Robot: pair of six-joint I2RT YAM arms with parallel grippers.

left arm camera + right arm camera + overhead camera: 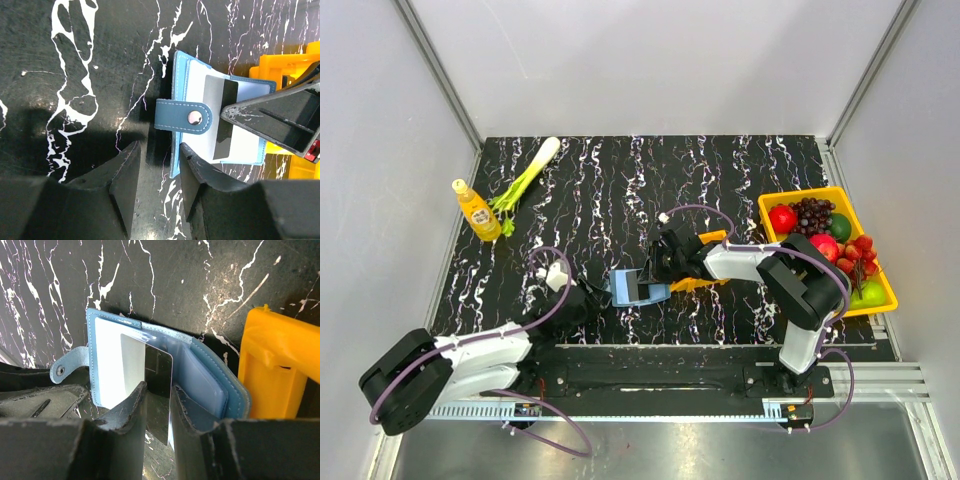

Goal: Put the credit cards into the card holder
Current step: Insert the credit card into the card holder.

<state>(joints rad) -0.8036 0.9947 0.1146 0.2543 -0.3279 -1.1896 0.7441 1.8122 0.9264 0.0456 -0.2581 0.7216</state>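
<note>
Two grippers meet just below the centre of the overhead view, and we find the card holder point(638, 288) lying open between them on the black marbled table point(620, 190). The right gripper point(157, 407) is closed on a credit card point(159, 375). Near the bottom of the right wrist view the card sits clamped between both fingers, its far end over the holder's pale inner page. We cannot tell whether that end has entered a pocket. The card's face looks pale on its left half and dark on its right.

The left gripper point(157, 170) stands partly open and holds nothing. Its fingers point(125, 172) sit at the lower middle of the left wrist view. The holder's near edge lies just beside the right-hand finger, and bare table shows in the gap. The holder's strap point(182, 117), with its metal snap, folds across the pale page at the middle of that view.

Just beside the holder, on its right in both wrist views, we see a small orange tray point(272, 370). Well apart, at the right edge of the overhead view, a yellow bin point(880, 302) holds fruit point(825, 235). At upper left lie a yellow bottle point(477, 210) and a leek point(525, 175).
</note>
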